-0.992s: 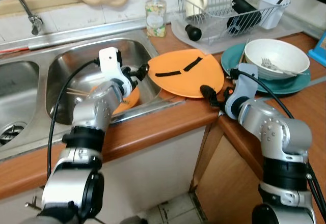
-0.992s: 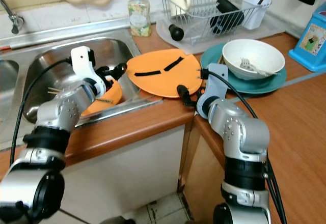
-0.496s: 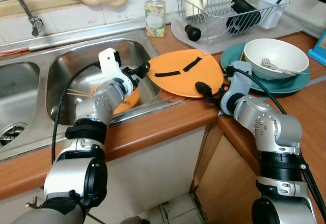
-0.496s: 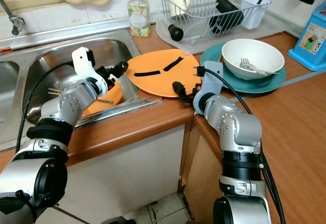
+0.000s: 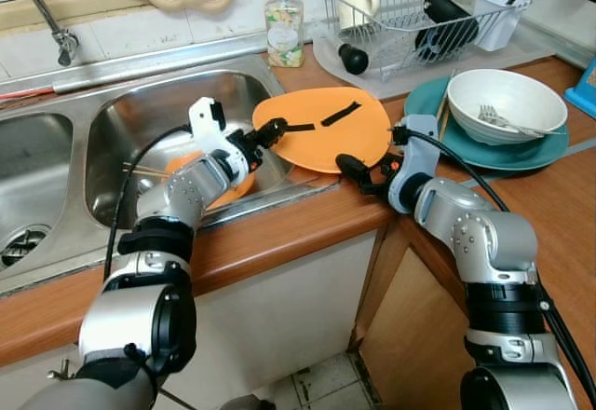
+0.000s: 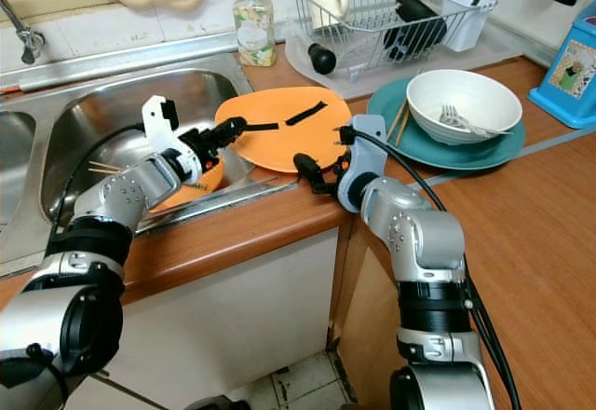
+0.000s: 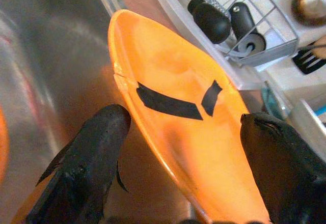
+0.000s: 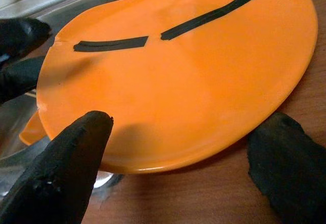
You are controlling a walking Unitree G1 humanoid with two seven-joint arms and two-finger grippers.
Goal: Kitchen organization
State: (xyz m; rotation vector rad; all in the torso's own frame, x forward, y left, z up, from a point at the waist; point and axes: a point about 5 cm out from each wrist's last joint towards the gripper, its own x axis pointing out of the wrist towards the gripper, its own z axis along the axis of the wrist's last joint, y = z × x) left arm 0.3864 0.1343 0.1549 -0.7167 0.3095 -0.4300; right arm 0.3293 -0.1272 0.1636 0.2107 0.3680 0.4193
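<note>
An orange plate (image 5: 321, 129) with two black tape strips lies on the wooden counter (image 5: 307, 219), its left rim hanging over the steel sink (image 5: 140, 121). My left gripper (image 5: 272, 132) reaches across the basin to that left rim. It is open, with one finger (image 7: 94, 158) under the rim and the other above. My right gripper (image 5: 354, 171) is open at the plate's near edge, its fingertips (image 8: 76, 147) spread wide and low against the rim. A second orange plate (image 5: 240, 179) lies inside the sink under my left arm.
A teal plate (image 5: 535, 154) carrying a white bowl (image 5: 507, 102) with a fork sits to the right. Behind stand a wire dish rack (image 5: 419, 14) and a soap bottle (image 5: 285, 33). Chopsticks (image 5: 140, 168) lie in the sink; the tap (image 5: 51, 19) is far left.
The orange plate has slid left toward the sink. My right gripper followed at its near edge, and my left gripper has reached out to its left rim.
</note>
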